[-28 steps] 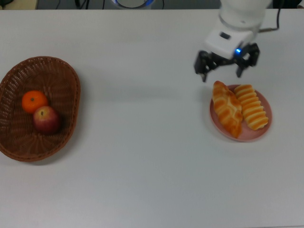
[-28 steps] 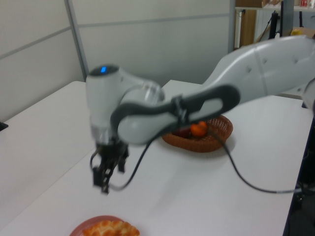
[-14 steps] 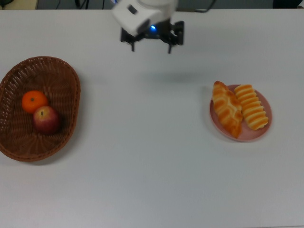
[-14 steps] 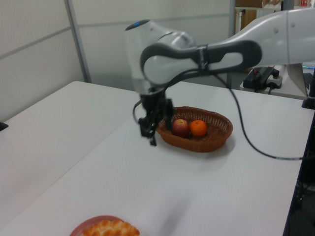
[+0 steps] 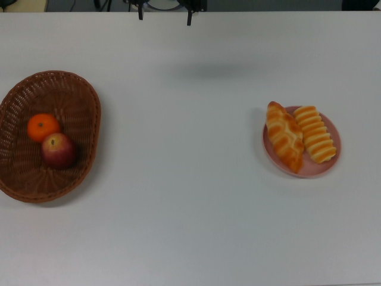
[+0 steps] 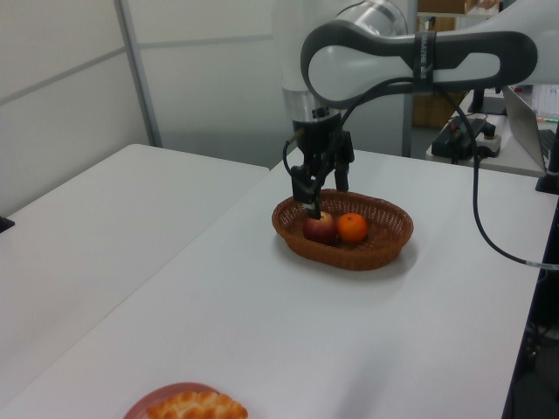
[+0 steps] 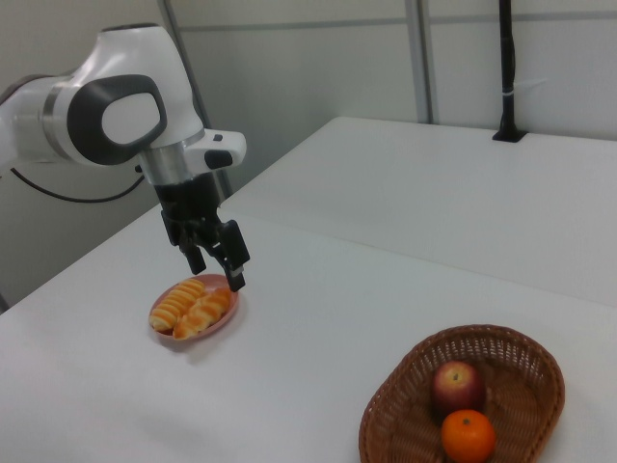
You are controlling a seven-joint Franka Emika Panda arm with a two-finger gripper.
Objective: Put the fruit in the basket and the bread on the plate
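Note:
In the top view the wicker basket [image 5: 66, 89] lies at the left, holding both fruits: the tangerine [image 5: 43, 126] and the apple [image 5: 58, 150]. On the pink plate [image 5: 307, 173] at the right rest the braided loaf [image 5: 284, 137] and the ridged roll [image 5: 314, 134]. My gripper [image 5: 165, 12] shows only its fingertips at the top view's upper edge. It hangs open and empty above the table [image 7: 217, 267], apart from everything. In the left view the gripper [image 6: 325, 185] appears in front of the basket [image 6: 384, 249] with the apple [image 6: 320, 228] and tangerine [image 6: 352, 228].
The white table [image 5: 190, 226] spreads between the basket and the plate. The right view shows the plate [image 7: 225, 313] beyond the gripper and the basket [image 7: 405, 405] in the foreground. A cable [image 6: 489, 244] trails from the arm over the left view's right side.
My gripper left the spot beside the plate and swept toward the top view's left and upper edge. It stays open and empty. Fruit and bread have not moved.

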